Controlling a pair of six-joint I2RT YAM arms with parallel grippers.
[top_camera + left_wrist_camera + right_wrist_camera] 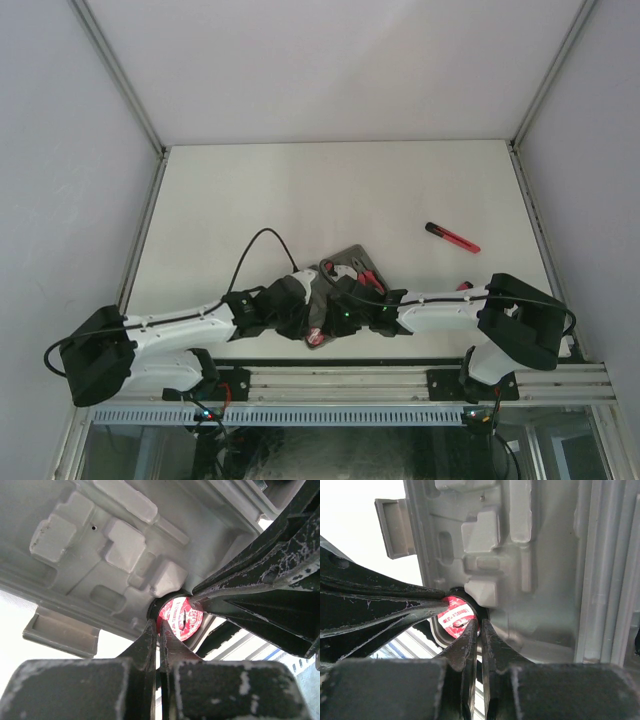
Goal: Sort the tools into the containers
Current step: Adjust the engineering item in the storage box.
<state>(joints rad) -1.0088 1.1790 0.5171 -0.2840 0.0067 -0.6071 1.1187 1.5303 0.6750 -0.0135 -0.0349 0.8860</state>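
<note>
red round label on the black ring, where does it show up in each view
Top external: red round label is a small spot low centre, at the near edge of the grey case.
Left wrist: label just right of centre, under the case's moulded edge.
Right wrist: label left of centre, below the case.
Shared landmark: the grey case, right beside it in all three.

The case (347,257) sits on the table (300,190) at the middle of its near edge, pliers (366,277) in it; a stick tool (452,237) lies well apart toward the right edge.
</note>
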